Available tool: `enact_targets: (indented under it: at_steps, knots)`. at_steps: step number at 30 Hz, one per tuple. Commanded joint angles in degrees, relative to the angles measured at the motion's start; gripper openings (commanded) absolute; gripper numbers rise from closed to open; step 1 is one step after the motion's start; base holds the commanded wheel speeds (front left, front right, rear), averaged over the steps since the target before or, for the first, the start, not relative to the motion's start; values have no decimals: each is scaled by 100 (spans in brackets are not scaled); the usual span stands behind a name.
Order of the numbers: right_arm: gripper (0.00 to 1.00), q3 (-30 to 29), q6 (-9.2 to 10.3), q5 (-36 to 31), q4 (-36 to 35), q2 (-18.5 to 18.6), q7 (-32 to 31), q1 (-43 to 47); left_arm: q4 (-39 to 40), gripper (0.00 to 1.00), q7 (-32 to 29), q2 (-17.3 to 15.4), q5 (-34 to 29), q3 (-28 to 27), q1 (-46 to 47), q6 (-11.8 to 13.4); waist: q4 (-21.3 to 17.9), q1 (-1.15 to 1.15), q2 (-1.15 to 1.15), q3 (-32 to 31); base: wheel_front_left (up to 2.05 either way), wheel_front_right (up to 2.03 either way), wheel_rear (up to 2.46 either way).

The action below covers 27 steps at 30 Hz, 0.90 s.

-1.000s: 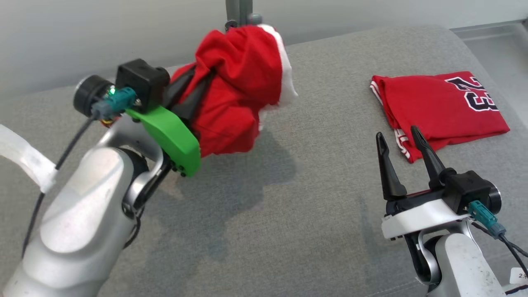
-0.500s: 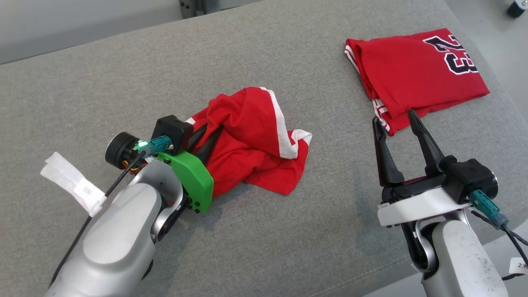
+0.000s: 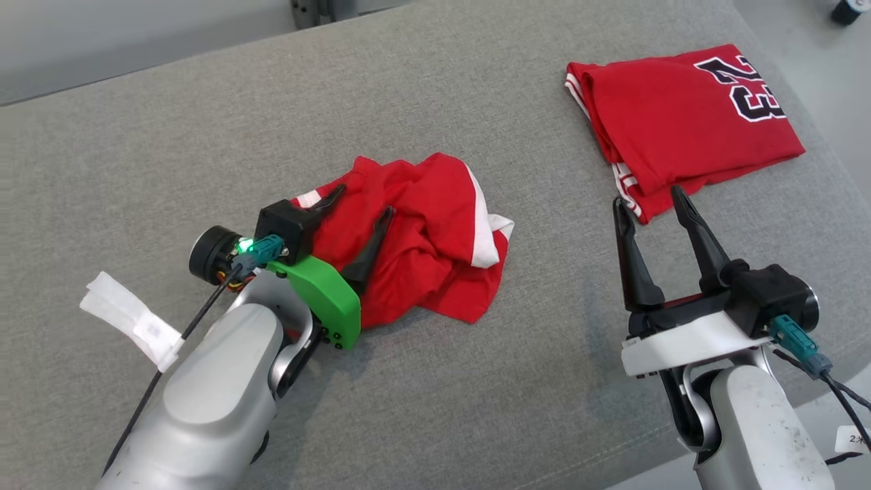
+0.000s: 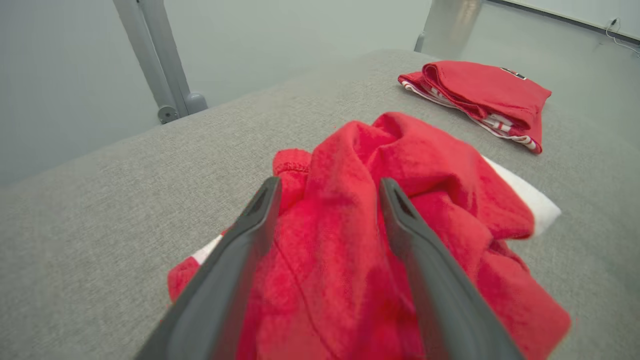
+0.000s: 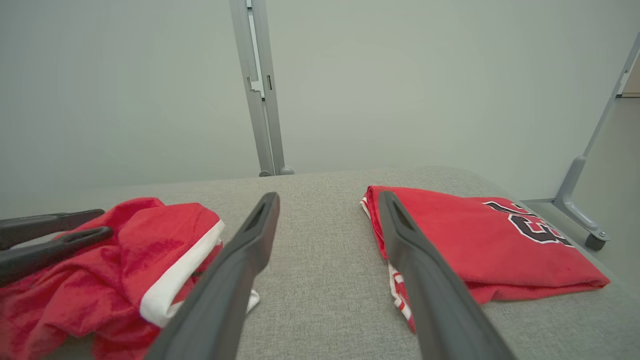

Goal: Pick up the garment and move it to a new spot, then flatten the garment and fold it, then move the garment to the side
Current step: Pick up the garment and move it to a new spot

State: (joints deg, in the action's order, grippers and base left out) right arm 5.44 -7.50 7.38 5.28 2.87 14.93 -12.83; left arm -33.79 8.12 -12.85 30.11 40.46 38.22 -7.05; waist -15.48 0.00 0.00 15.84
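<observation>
At the lower left of the head view, the left gripper point(image 3: 364, 201) lies low over the garment point(image 3: 435, 224), its two dark fingers spread wide apart. Red cloth sits loose between and under the fingers and is not pinched. The garment is a crumpled red heap with white trim, lying at the centre of the frame on a grey padded surface point(image 3: 204, 136). At the lower right, the right gripper point(image 3: 646, 197) is also spread wide and holds nothing; its fingertips end just at the near edge of a folded jersey point(image 3: 680, 116), red with the number 23, at the upper right. Bare grey surface separates the two pieces of clothing.

Left wrist view: the gripper's fingers rise from the bottom edge, wide apart, with a ridge of the garment standing up between them. The folded jersey lies at the upper right, and a metal post point(image 4: 155, 65) stands at the upper left.

Right wrist view: the open, empty fingers frame bare grey surface. The garment is at the lower left, with the left gripper's fingers resting on it at the left edge. The folded jersey lies at the right.
</observation>
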Motion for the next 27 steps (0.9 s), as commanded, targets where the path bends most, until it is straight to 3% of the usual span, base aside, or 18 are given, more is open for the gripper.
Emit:
enact_targets:
  at_steps: [1, 10, 22, 27]
  knots:
    - [100, 9, 2, -16, 31, 6, 28, 85, -34, 100, 99, 24, 90, -53, -50, 40, 221, 0, 0, -238, 0, 0, 0]
    - [100, -39, 2, -51, 170, 9, 21, 291, 95, 100, 553, -39, 206, -273, -629, 308, 643, 0, 0, -849, 0, 0, 0]
    - [100, -77, 2, -97, 241, 9, 10, 716, 1406, 100, 703, -418, 478, -1387, -2481, 1283, 1090, 0, 0, -1485, 0, 0, 0]
    - [100, -126, 2, -88, 197, 8, 20, 919, 2170, 100, 698, -306, 228, -1958, -3333, 1716, 1172, 0, 0, -1572, 0, 0, 0]
